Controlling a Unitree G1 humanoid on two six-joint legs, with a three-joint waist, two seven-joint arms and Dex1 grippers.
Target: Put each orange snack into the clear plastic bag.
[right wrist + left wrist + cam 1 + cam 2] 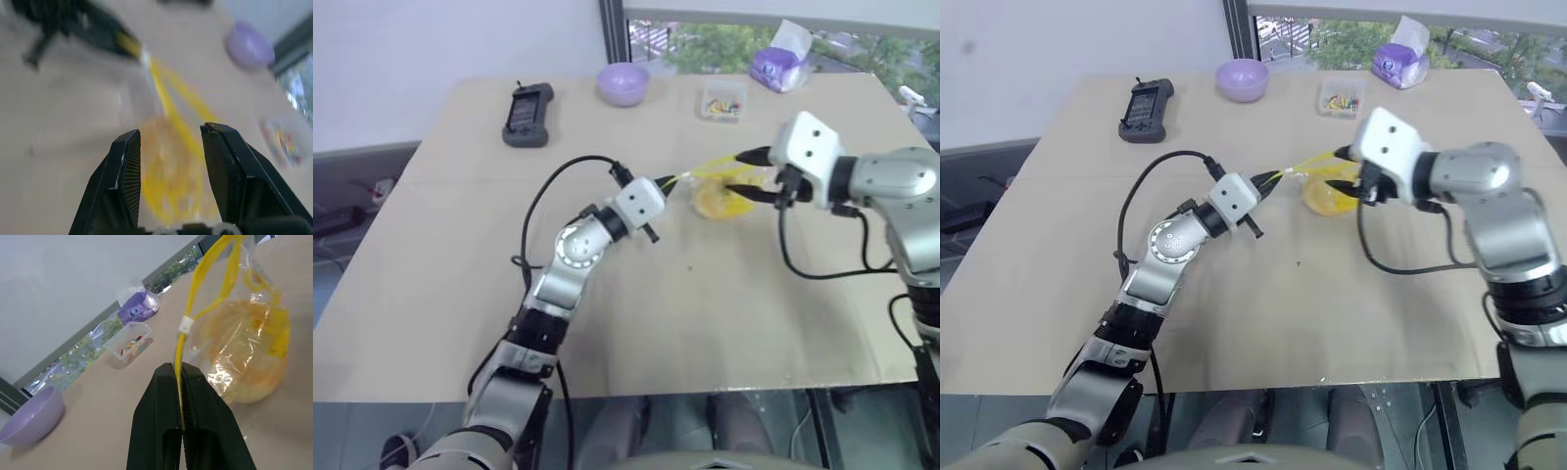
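The left tool (182, 396) pinches the crinkly clear plastic bag (244, 347) by its yellow seal strip. Just ahead, the right tool (168, 147) stands apart, empty, above the round orange bun (720, 201) bagged inside. The limp, slippery film looks best held at that stiffer strip.

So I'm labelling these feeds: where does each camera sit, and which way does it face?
Left and right eye views: on the head, looking forward and down at the table; both arms show.
Left wrist view: along the left hand, shut on the clear plastic bag with the orange snack inside.
Right wrist view: along the open right hand, above the bag.
All share the bag and the purple bowl.
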